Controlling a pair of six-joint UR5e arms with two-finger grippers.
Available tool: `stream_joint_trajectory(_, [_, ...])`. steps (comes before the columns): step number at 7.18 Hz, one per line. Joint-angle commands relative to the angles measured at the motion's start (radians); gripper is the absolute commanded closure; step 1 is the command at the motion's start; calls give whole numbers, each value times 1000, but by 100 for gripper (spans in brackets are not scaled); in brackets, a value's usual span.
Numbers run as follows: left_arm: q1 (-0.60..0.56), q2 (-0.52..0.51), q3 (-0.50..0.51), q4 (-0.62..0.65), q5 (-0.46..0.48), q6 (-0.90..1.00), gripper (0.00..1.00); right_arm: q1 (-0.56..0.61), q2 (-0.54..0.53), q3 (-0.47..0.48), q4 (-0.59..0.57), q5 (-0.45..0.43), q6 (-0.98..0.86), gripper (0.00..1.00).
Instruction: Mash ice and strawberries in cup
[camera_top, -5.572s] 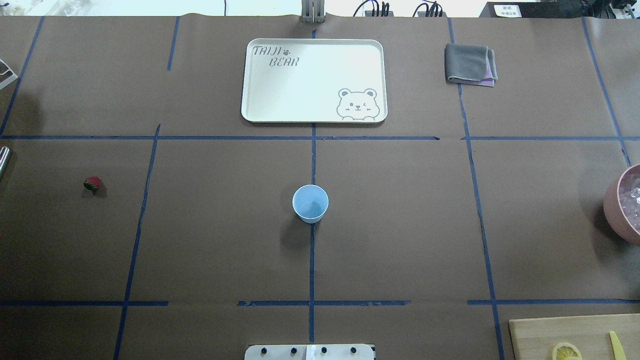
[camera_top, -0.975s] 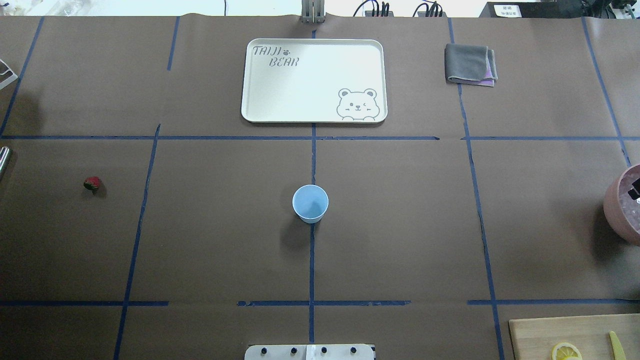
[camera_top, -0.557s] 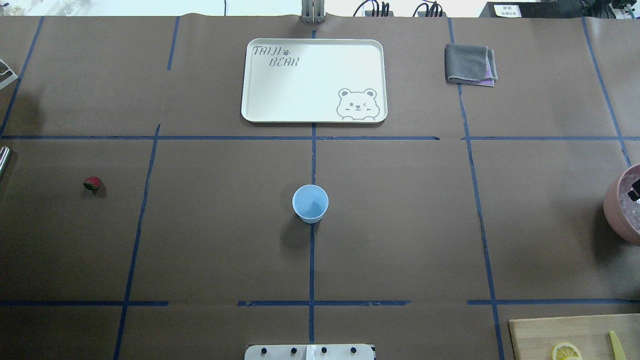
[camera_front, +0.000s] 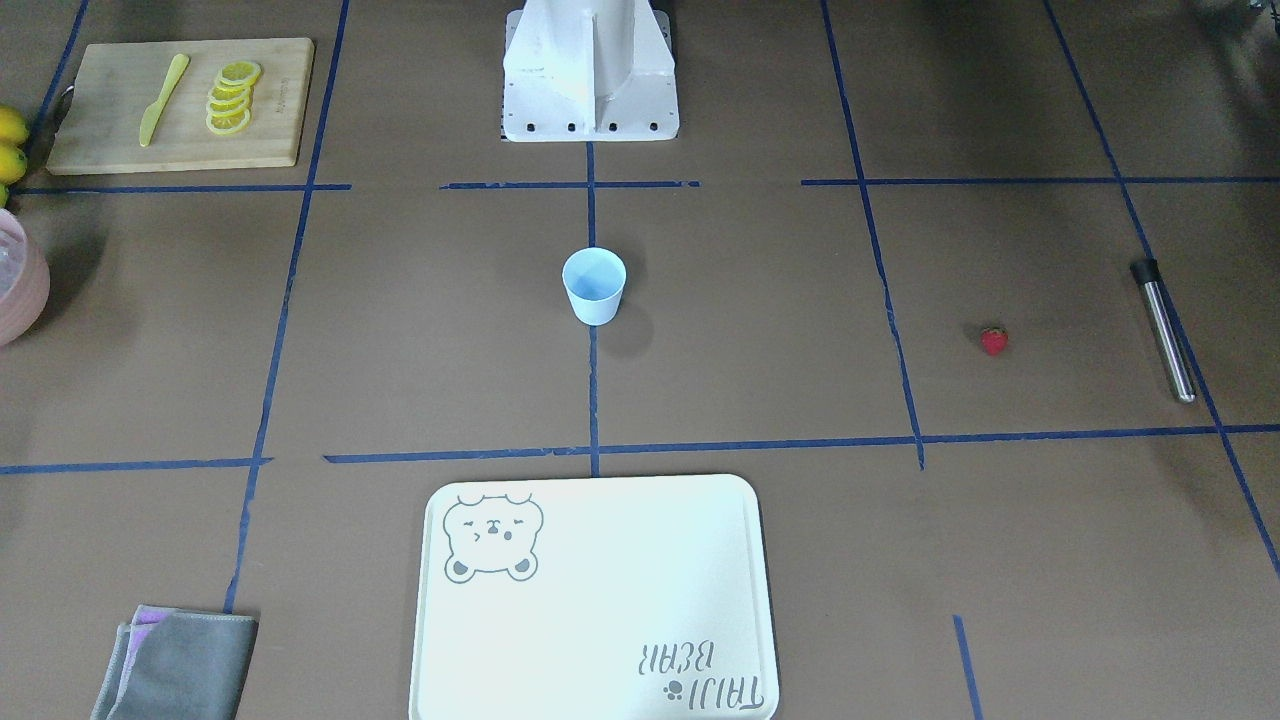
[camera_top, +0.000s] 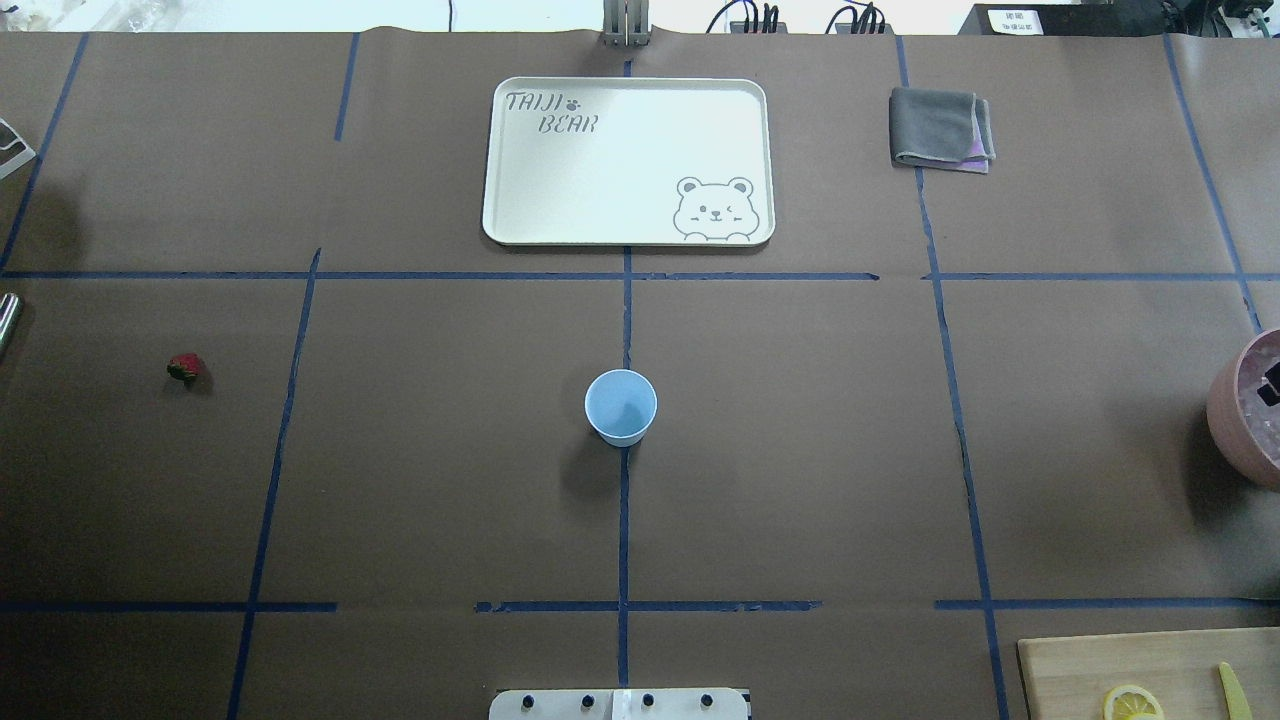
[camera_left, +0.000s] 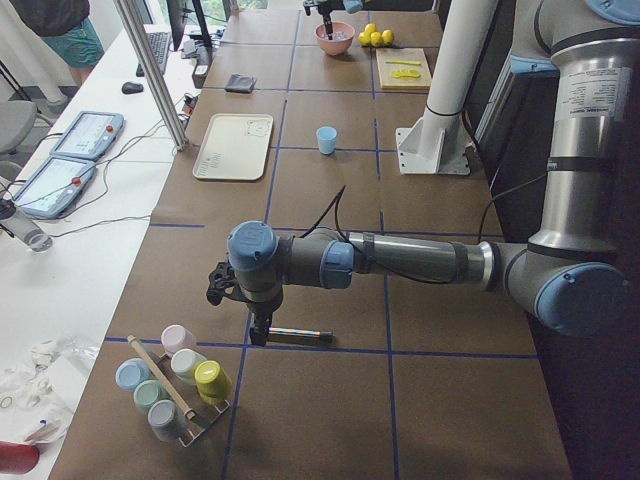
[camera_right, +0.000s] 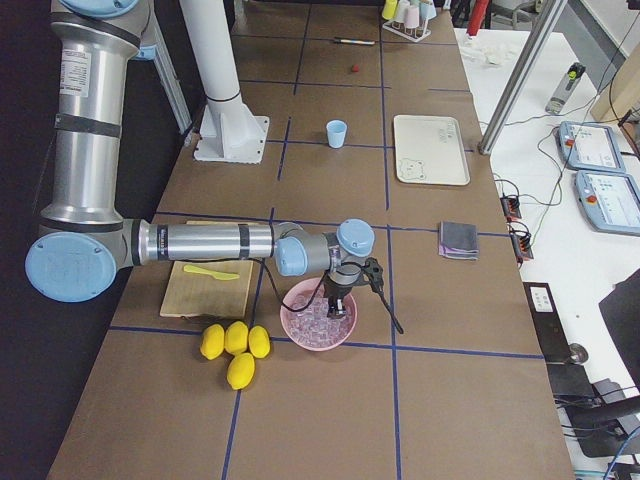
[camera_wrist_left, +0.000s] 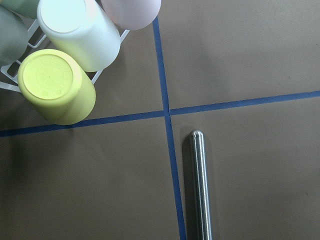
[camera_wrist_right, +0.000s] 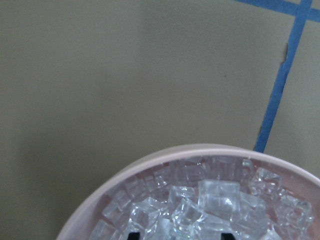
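The pale blue cup (camera_top: 621, 405) stands upright at the table's middle, with nothing showing in it; it also shows in the front view (camera_front: 594, 285). The red strawberry (camera_top: 184, 367) lies alone on the far left. The ice (camera_wrist_right: 200, 200) fills the pink bowl (camera_top: 1232, 425) at the right edge. My right gripper (camera_wrist_right: 180, 236) is open, its two dark fingertips down among the ice lumps. My left gripper (camera_left: 258, 335) hangs over a metal rod (camera_wrist_left: 200, 190) at the left end; I cannot tell whether it is open or shut.
A white bear tray (camera_top: 620, 170) lies beyond the cup and a folded grey cloth (camera_top: 940, 128) at back right. A cutting board (camera_top: 1100, 665) with lemon slices (camera_front: 232, 95) is at near right, beside whole lemons (camera_right: 235, 345). A rack of cups (camera_left: 170, 385) stands by the left gripper.
The right gripper has come in over the pink bowl and sunk well down into the ice. The cup and strawberry have not moved.
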Motion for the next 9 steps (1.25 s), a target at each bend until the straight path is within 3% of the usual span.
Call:
stream_joint_trajectory(1, [0, 0, 0, 1, 0, 0, 0, -1, 0, -1, 1, 1, 0, 39])
stream_joint_trajectory(7, [0, 0, -2, 2, -3, 0, 0, -1, -2, 1, 1, 4, 0, 40])
stream_joint_trajectory(9, [0, 0, -7, 4, -3, -2, 0, -1, -2, 1, -1, 7, 0, 47])
